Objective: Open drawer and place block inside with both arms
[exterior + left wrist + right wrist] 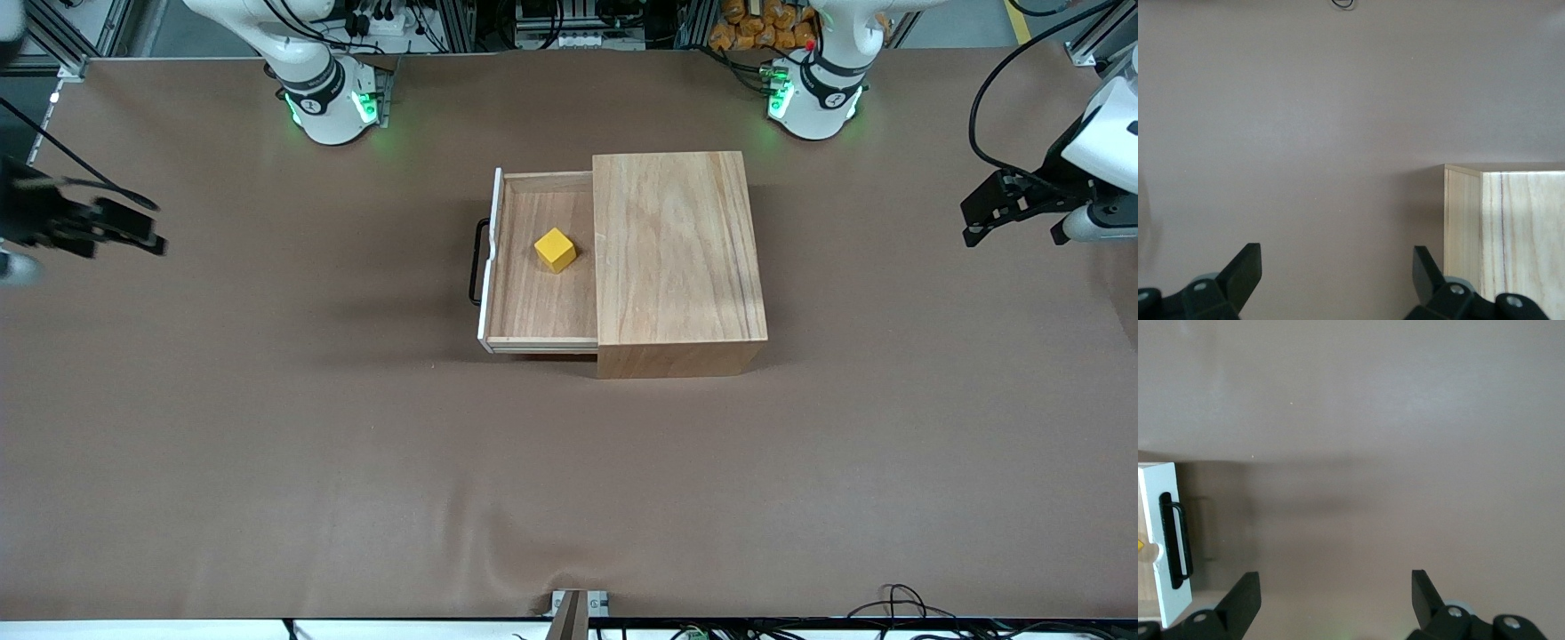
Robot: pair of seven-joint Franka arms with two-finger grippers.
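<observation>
The wooden box (680, 262) stands on the worktop (356, 462), a little above the centre of the frame in the front view. The drawer (538, 311) is pulled out of the box toward the right arm's end of the worktop, and its handle (478, 262) is on its outer front. The block (555, 250) lies in the drawer, close to the box opening. The left pincer (1013, 209) hangs over the worktop at the right edge of the frame. The right pincer (116, 233) hangs over the worktop at the left edge of the frame. Both are well apart from the box, with fingers spread.
</observation>
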